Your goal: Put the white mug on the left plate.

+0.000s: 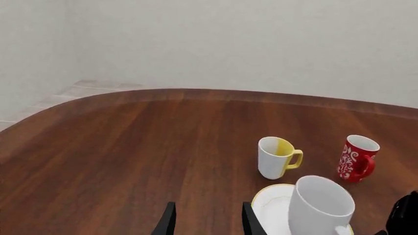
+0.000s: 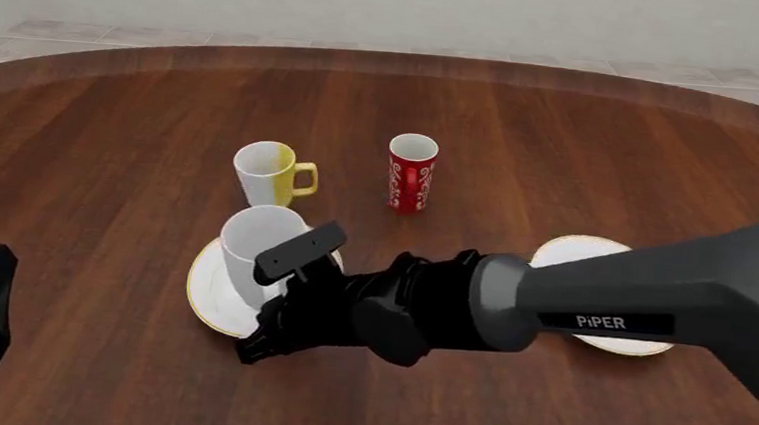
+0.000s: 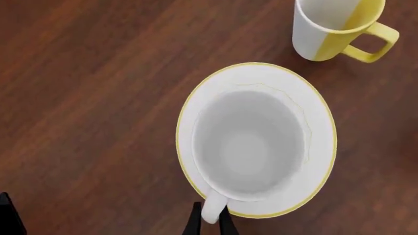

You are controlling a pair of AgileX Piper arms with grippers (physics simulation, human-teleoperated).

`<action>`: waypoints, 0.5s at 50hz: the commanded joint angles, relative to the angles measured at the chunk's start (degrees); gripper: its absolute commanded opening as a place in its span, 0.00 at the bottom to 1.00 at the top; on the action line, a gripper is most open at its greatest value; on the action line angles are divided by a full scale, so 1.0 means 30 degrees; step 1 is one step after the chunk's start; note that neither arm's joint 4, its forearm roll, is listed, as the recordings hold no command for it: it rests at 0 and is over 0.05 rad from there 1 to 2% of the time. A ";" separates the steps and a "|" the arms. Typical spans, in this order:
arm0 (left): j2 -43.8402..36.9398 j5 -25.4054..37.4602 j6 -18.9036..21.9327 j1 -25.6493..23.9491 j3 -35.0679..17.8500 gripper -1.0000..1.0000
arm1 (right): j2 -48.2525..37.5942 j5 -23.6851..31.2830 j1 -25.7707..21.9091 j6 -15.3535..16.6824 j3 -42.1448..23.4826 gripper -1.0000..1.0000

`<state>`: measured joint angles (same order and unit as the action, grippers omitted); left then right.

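A: Left wrist view first. Where's the white mug (image 1: 321, 206)?

B: Upright on the left plate (image 1: 270, 205), opening up. The yellow mug (image 1: 277, 157) and the red mug (image 1: 357, 158) stand beyond it on the table (image 1: 130, 156). The left gripper (image 1: 207, 221) is off to one side of the plate with its fingers apart and nothing between them.

A: And from the front?

B: The mug (image 2: 260, 240) sits on that plate (image 2: 217, 298), with the right plate (image 2: 580, 255) well apart behind the right arm (image 2: 587, 307). That arm reaches across, and its gripper (image 2: 296, 297) is right at the mug's near side. The left gripper is low at the picture's left edge, well away, so the right arm is by far the nearer.

A: Right wrist view?

B: It looks straight down the mug's (image 3: 251, 144) upright axis into the bowl, which lies within the plate's (image 3: 321, 122) gold rim. The handle (image 3: 213, 208) points toward the camera, and two dark fingers (image 3: 194, 223) close in on either side of it.

A: Grasping it?

B: I'd judge they're clenched on the handle. The mug looks placed; what's left is to release and back off along the handle's line without dragging it.
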<state>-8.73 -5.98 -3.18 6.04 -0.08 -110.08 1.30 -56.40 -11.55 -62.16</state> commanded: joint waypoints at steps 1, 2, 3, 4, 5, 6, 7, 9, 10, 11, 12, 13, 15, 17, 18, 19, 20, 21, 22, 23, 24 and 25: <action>0.0372 0.0310 -0.0136 0.0037 -0.0004 1.00 | 0.0046 -0.0373 0.0239 0.1405 0.0017 0.00; 0.0400 0.0324 -0.0136 0.0036 -0.0004 1.00 | 0.0052 -0.0376 0.0251 0.1400 0.0018 0.00; 0.0392 0.0328 -0.0112 -0.0008 -0.0005 1.00 | 0.0050 -0.0379 0.0252 0.1419 0.0017 0.00; 0.0401 0.0330 -0.0122 0.0003 -0.0005 1.00 | 0.0062 -0.0378 0.0260 0.1429 0.0019 0.00; 0.0388 0.0327 -0.0135 -0.0018 -0.0004 1.00 | 0.0096 -0.0342 0.0251 0.1382 0.0000 0.00; 0.0382 0.0325 -0.0121 -0.0028 -0.0005 1.00 | 0.0118 -0.0338 0.0262 0.1383 0.0002 0.00; 0.0373 0.0320 -0.0106 -0.0024 -0.0005 1.00 | 0.0125 -0.0352 0.0257 0.1394 0.0010 0.00; 0.0417 0.0344 -0.0103 -0.0038 -0.0005 1.00 | 0.0140 -0.0334 0.0179 0.1310 0.0001 0.00; 0.0426 0.0348 -0.0072 -0.0030 -0.0005 1.00 | 0.0164 -0.0324 0.0218 0.1298 0.0006 0.00; 0.0444 0.0359 -0.0073 -0.0036 -0.0006 1.00 | 0.0182 -0.0322 0.0268 0.1307 0.0004 0.00; 0.0427 0.0353 -0.0066 -0.0047 -0.0006 1.00 | 0.0183 -0.0318 0.0281 0.1301 0.0002 1.00; 0.0427 0.0353 -0.0066 -0.0047 -0.0006 1.00 | 0.0183 -0.0318 0.0281 0.1301 0.0002 1.00; 0.0427 0.0357 -0.0049 -0.0083 -0.0006 1.00 | 0.0179 -0.0350 0.0320 0.1309 0.0017 1.00; 0.0428 0.0358 -0.0033 -0.0086 -0.0006 1.00 | 0.0146 -0.0369 0.0317 0.1274 0.0018 1.00; 0.0438 0.0363 -0.0003 -0.0085 -0.0007 1.00 | 0.0131 -0.0403 0.0353 0.1318 0.0034 1.00; 0.0447 0.0367 0.0002 -0.0078 -0.0007 1.00 | 0.0120 -0.0416 0.0373 0.1344 0.0044 1.00; 0.0477 0.0382 0.0007 -0.0074 -0.0007 1.00 | 0.0109 -0.0422 0.0370 0.1338 0.0044 1.00; 0.0489 0.0389 0.0033 -0.0074 -0.0007 1.00 | 0.0100 -0.0427 0.0374 0.1342 0.0042 1.00; 0.0490 0.0390 0.0028 -0.0072 -0.0007 1.00 | 0.0094 -0.0434 0.0406 0.1361 0.0044 1.00; 0.0490 0.0390 0.0028 -0.0072 -0.0007 1.00 | 0.0094 -0.0434 0.0406 0.1361 0.0044 1.00; 0.0503 0.0399 0.0021 -0.0091 -0.0007 1.00 | 0.0104 -0.0423 0.0403 0.1362 0.0041 1.00; 0.0549 0.0424 0.0042 -0.0107 -0.0008 1.00 | 0.0120 -0.0411 0.0381 0.1357 0.0038 1.00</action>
<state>-8.60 -5.92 -2.94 5.82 -0.08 -110.37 1.14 -55.69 -11.96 -62.46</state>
